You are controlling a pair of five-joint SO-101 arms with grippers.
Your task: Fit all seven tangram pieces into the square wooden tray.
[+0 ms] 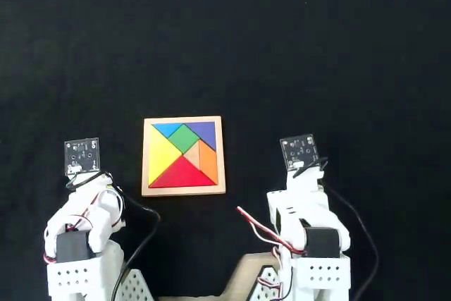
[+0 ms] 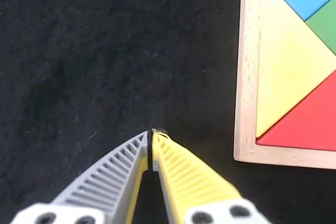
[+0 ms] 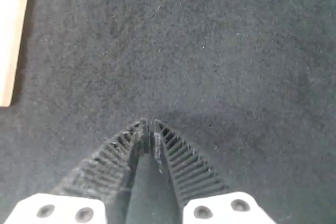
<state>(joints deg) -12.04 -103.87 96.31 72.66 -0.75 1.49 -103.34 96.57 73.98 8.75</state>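
Note:
The square wooden tray lies mid-table between the two arms, holding blue, green, purple, yellow, tan, orange and red tangram pieces that fill it flat. The yellow piece and red piece sit inside the tray's rim in the left wrist view. My left gripper is shut and holds nothing, hanging over black cloth beside the tray's left side. My right gripper is shut and holds nothing, over cloth to the right of the tray, whose rim shows at the frame edge.
Black cloth covers the whole table. Both arm bases stand at the near edge, with loose cables trailing between them. A pale wall strip runs along the far edge.

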